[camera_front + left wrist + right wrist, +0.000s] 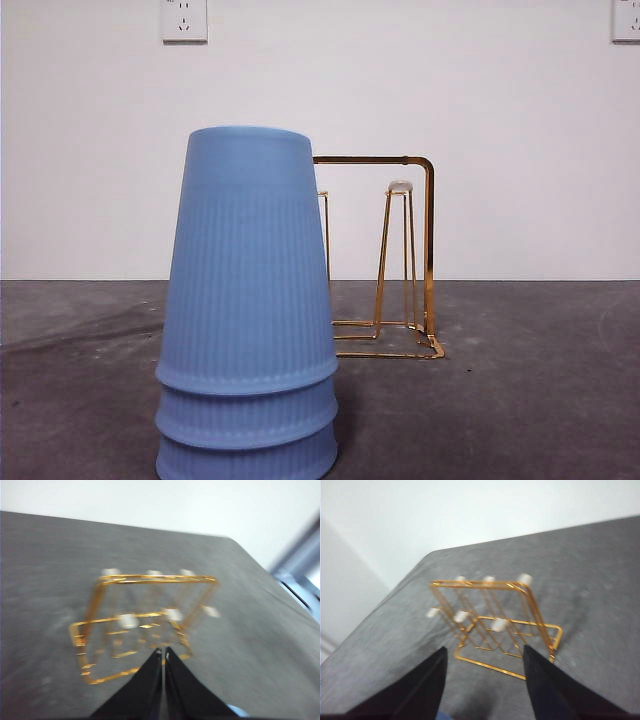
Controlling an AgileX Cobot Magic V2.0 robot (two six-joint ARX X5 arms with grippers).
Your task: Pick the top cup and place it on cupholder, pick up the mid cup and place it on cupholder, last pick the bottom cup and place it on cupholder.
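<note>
Three blue ribbed cups stand upside down in one stack, near and left of centre in the front view: the top cup [248, 260], the rim of the mid cup [245, 415] and the rim of the bottom cup [245, 462]. Behind and to the right stands the gold wire cupholder [428, 250], bare of cups. No arm shows in the front view. My left gripper [163, 652] is shut with nothing in it, above the table and facing the cupholder [145, 615]. My right gripper [484, 649] is open and holds nothing, with the cupholder [495, 625] beyond its jaws. A blue sliver [442, 715] shows between them.
The dark grey table [520, 380] runs back to a white wall with two power outlets [184, 20] high up. The wrist views show the table's far edge [530, 536] and rounded corners behind the cupholder.
</note>
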